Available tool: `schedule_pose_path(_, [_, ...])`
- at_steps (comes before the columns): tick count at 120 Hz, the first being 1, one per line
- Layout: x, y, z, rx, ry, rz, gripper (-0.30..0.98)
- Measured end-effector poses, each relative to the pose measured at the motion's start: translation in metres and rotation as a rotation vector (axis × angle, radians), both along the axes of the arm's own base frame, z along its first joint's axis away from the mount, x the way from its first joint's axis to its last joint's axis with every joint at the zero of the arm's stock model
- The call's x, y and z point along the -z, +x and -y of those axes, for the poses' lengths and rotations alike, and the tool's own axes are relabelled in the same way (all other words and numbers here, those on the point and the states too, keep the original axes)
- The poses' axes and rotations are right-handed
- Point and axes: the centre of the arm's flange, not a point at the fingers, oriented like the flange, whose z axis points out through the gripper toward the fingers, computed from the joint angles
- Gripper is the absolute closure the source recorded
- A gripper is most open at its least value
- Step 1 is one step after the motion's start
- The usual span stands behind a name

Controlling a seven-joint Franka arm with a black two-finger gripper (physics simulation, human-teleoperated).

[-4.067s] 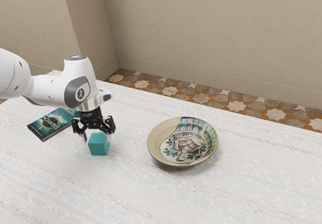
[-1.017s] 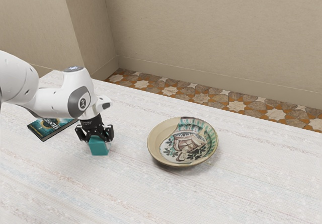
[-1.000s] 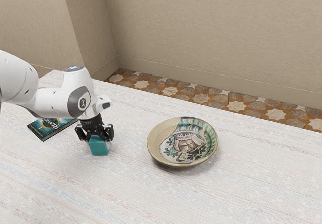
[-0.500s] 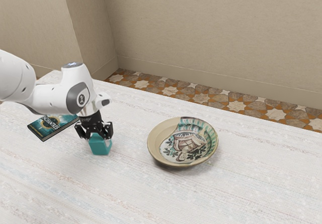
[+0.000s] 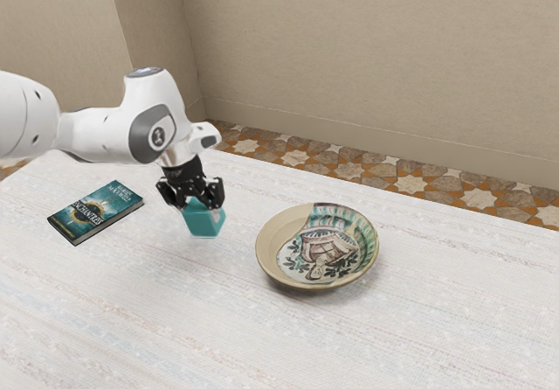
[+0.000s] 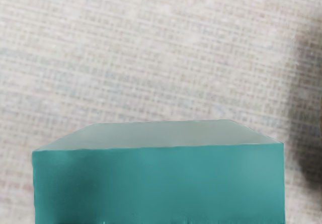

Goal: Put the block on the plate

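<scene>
On the pale table (image 5: 175, 328), a book (image 5: 94, 211) and plate (image 5: 272, 253) flank the gripper (image 5: 199, 208) (teal block (image 5: 203, 225) clamped in it).

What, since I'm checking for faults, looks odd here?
The plate looks odd: its painting stops abruptly, leaving plain cream toward the exterior view's left, perhaps by design. The block in the hand and the book look undamaged.

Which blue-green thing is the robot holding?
The block: the gripper is closed on it. The book, blue-green too, lies flat on the table, away from the gripper.
</scene>
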Motion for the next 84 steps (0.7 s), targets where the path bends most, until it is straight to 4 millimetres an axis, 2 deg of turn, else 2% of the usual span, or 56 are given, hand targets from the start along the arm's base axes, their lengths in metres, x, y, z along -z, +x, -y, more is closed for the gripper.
schedule_pose_path(24, [-0.05, 0.02, 0.044, 0.089, -0.001, 0.025, 0.3])
schedule_pose_path(56, [-0.097, 0.023, 0.116, 0.231, -0.003, 0.016, 0.3])
schedule_pose_path(76, [-0.11, 0.031, 0.17, 0.324, -0.006, 0.009, 0.3])
schedule_pose_path(84, [-0.105, 0.039, 0.187, 0.347, -0.008, -0.005, 0.3])
